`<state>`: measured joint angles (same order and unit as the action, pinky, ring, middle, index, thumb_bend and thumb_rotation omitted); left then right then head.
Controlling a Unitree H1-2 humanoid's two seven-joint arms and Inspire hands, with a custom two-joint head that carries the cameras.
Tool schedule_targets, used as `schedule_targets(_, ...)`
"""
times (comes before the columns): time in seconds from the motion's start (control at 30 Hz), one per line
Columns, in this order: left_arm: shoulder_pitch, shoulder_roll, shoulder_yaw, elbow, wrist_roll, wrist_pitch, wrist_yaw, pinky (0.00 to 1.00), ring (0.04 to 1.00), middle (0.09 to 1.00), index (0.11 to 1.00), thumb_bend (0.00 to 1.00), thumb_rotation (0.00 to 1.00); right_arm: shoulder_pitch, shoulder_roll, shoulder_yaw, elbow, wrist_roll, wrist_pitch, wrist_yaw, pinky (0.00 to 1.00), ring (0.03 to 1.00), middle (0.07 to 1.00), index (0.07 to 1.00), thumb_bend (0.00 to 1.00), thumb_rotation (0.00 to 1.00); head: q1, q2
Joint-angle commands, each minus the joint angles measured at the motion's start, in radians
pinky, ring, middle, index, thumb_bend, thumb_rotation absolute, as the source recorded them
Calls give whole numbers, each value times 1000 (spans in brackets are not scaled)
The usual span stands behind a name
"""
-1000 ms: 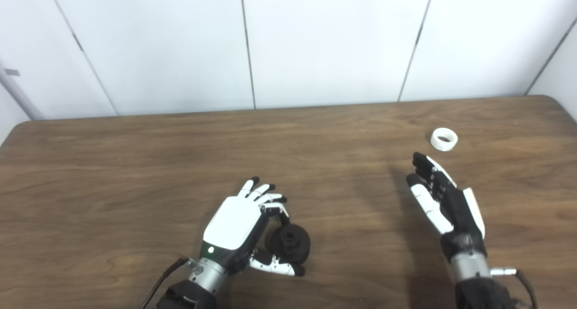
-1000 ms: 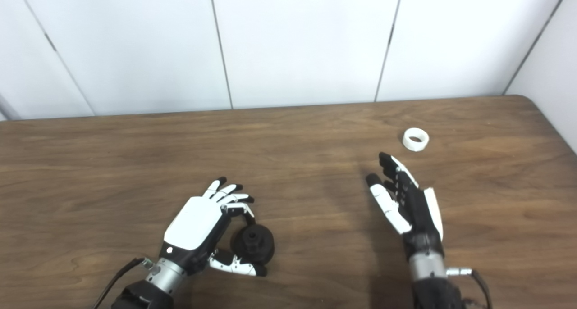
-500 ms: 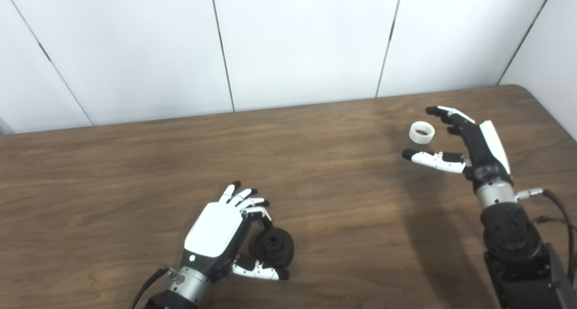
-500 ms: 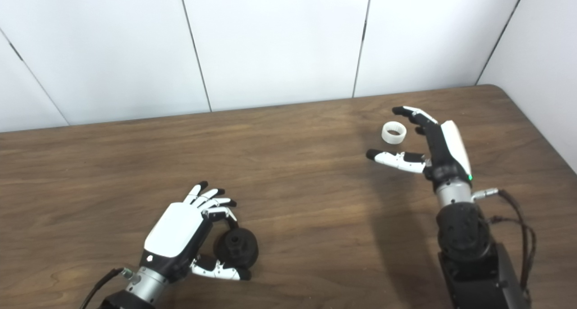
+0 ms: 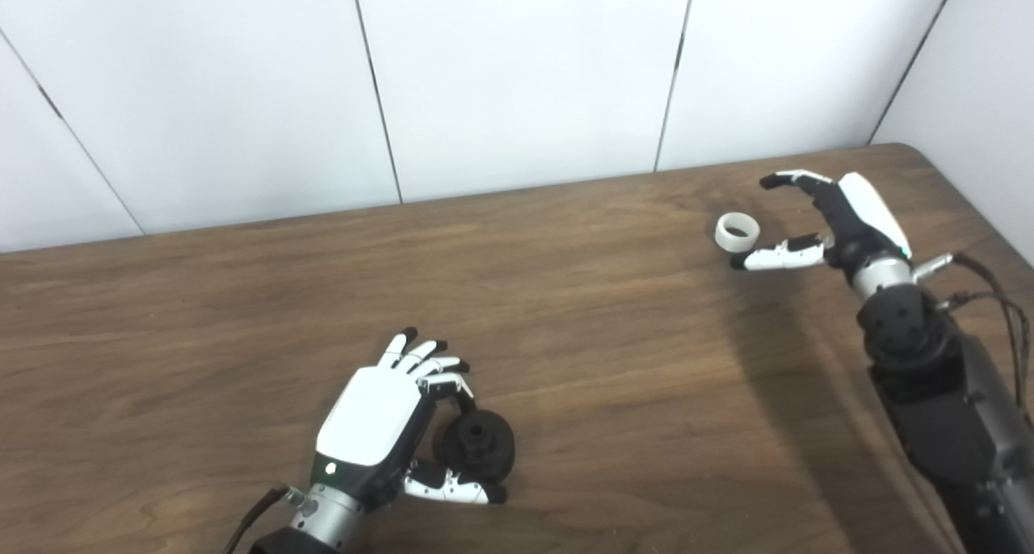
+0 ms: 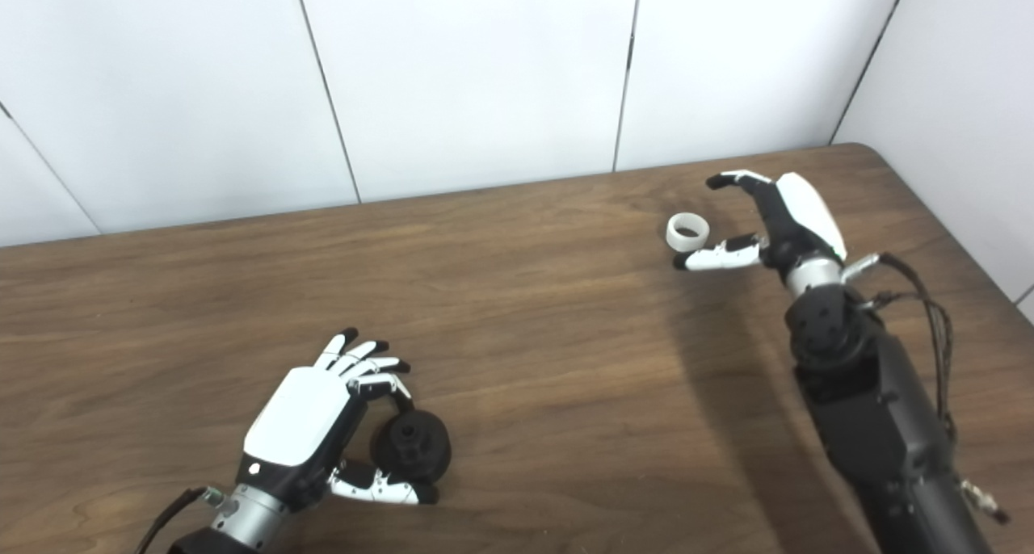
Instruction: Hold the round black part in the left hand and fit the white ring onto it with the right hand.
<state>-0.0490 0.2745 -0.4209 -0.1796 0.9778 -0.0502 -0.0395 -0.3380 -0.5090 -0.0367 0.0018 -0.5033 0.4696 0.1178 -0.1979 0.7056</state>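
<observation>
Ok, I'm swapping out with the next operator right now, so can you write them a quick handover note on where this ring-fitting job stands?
Left hand: shut on the round black part, low over the near side of the table; whether the part is lifted clear is not visible.
Right hand: open, fingers and thumb spread around the white ring, not closed on it.
White ring: lying flat on the table near the far right corner, beside the right thumb.
Done: black part gripped; right hand positioned at the ring.
Left: close on the ring, lift it, carry it to the black part and fit it on.
</observation>
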Motion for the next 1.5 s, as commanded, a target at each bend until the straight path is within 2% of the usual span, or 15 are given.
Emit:
schedule_targets(0.0,5,10,3,0,15,3,-14,1000,902,789,485,524,54,-64,-32,-13,2,-32,0,17,887,944,912,774,854,219,1,1)
schedule_targets(0.17,5,12,4,4,17,-5,-5,1000,894,784,485,524,54,-129,-46,-6,89,-49,0,50,913,954,922,779,858,242,-5,2)
schedule_targets(0.3,7,12,4,9,16,-8,-2,1000,895,788,485,524,54,-168,-69,33,143,-82,0,73,940,965,932,784,850,265,-4,1)
schedule_targets(0.37,8,12,3,5,17,-4,-8,1000,896,790,485,524,54,-184,-70,44,166,-100,0,84,969,976,936,785,848,271,-3,2)
schedule_targets(0.57,9,12,0,2,23,-2,-13,1000,894,788,485,524,55,-230,-58,60,242,-144,0,115,958,989,937,781,874,286,-4,4)
schedule_targets(0.83,13,8,2,-7,25,5,-19,1000,895,787,485,524,54,-280,-71,138,333,-158,-5,108,1000,996,933,757,865,290,-1,8)
schedule_targets(0.97,13,7,2,-10,23,8,-23,1000,898,789,485,524,54,-297,-65,156,353,-167,-1,109,1000,1000,935,742,861,278,-1,8)
schedule_targets(1.47,8,6,3,-9,28,5,-20,1000,899,786,485,525,55,-305,-40,166,364,-186,-1,115,1000,1000,955,709,866,265,1,11)
